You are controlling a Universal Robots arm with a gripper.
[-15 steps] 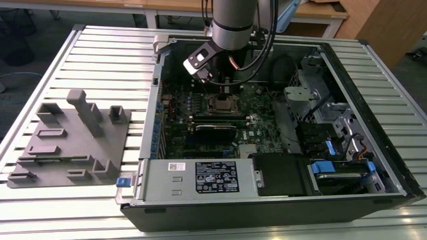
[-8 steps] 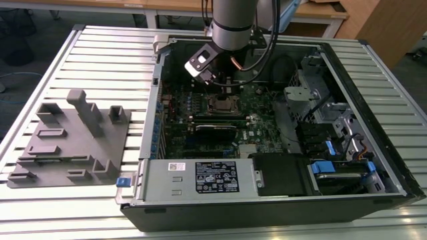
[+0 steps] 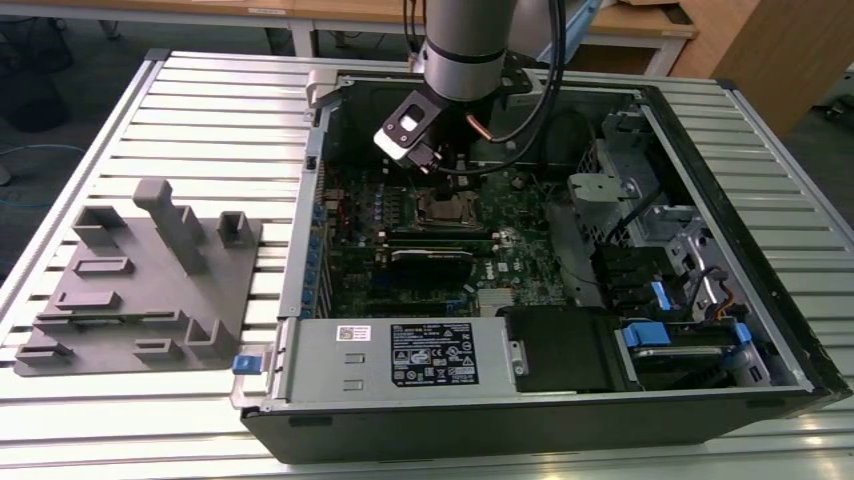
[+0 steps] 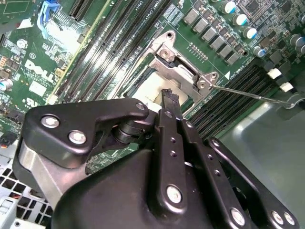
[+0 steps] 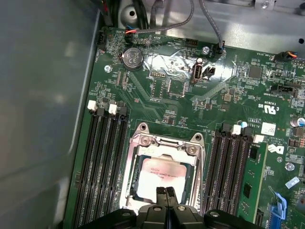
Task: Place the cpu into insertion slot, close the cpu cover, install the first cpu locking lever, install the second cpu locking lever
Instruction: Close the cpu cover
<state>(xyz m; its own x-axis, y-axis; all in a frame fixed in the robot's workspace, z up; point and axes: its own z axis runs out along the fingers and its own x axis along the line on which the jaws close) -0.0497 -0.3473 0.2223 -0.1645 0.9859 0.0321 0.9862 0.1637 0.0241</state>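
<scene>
The gripper (image 5: 166,191), jaws pinched together on nothing, hangs over one edge of the cpu (image 5: 159,172), which lies flat inside the window of the lowered cpu cover (image 5: 164,144).

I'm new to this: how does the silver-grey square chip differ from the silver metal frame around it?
The silver-grey square chip is a solid plate; the silver metal frame has an open centre. The chip is smaller and shows through the frame's window. Both are square, silvery metal.
</scene>
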